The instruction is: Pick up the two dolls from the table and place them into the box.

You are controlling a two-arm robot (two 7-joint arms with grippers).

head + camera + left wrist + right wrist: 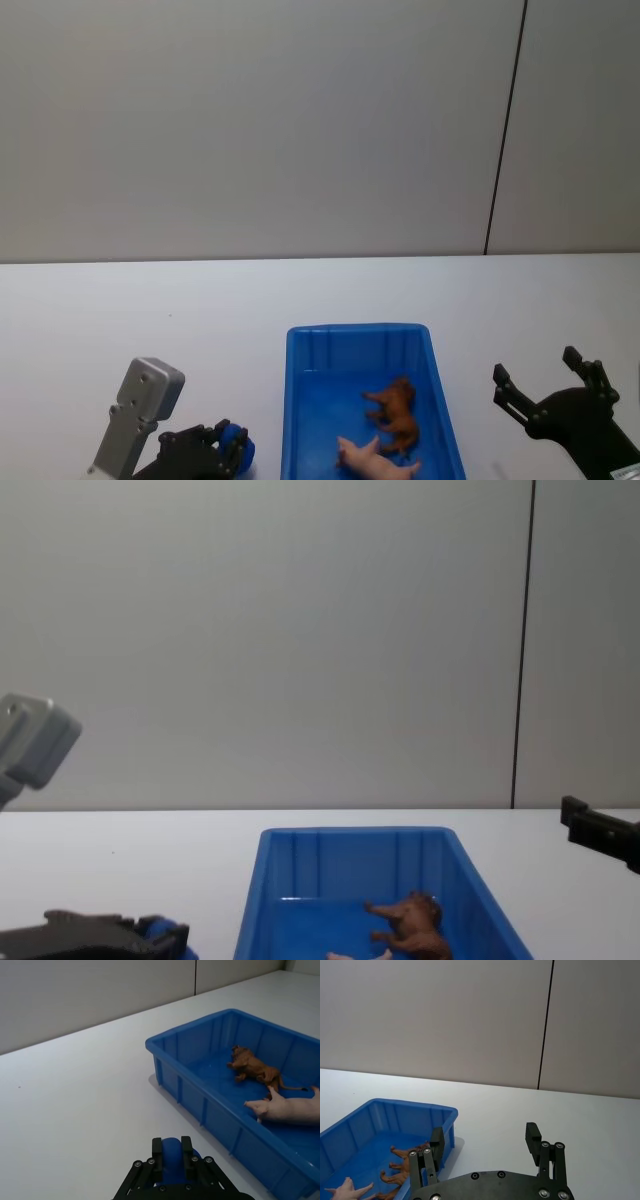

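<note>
The box (300, 400) is bright blue, ribbed on its inner walls, lower centre of the head frame. In it lie a reddish-brown doll (395, 410) and a pale pink doll (372, 458) below it. The counter (150, 300) is plain white. The wall (250, 120) across the upper frame is flat light grey, with one thin dark vertical line at the right. The left hand (225, 447) at lower left is black around something blue, its arm piece grey. The right hand (548, 385) at lower right is black.

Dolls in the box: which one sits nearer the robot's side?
The pale pink doll. It lies at the box's near end, while the brown doll lies just beyond it, further toward the wall.
</note>
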